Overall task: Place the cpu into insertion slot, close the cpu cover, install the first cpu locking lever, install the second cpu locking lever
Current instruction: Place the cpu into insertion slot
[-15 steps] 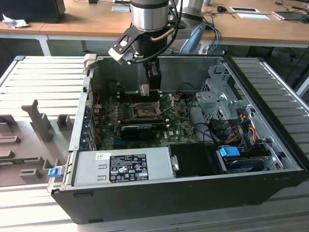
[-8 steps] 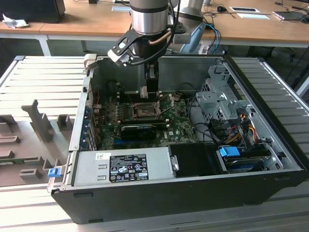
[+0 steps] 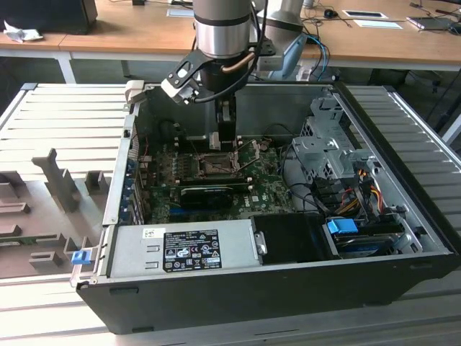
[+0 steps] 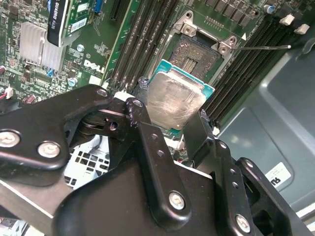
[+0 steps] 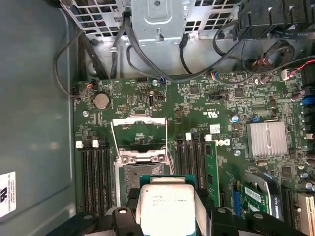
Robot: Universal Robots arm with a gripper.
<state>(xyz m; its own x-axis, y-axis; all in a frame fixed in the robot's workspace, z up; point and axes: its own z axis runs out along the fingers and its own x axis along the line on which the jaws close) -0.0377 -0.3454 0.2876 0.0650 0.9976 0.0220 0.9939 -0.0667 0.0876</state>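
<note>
Clamping chip [image 4: 177, 98] in gripper [image 4: 172, 105] jaws, close by the open socket [image 4: 194, 56].
Exterior view: graphics card [image 3: 207, 193] at socket's 6 o'clock, drive cage [image 3: 324, 151] at 3; cover [image 5: 139, 121] raised.

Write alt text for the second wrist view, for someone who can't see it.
A black two-fingered gripper grips a small square silver-topped cpu by its edges, near the empty dark square insertion slot on a green motherboard.
</note>
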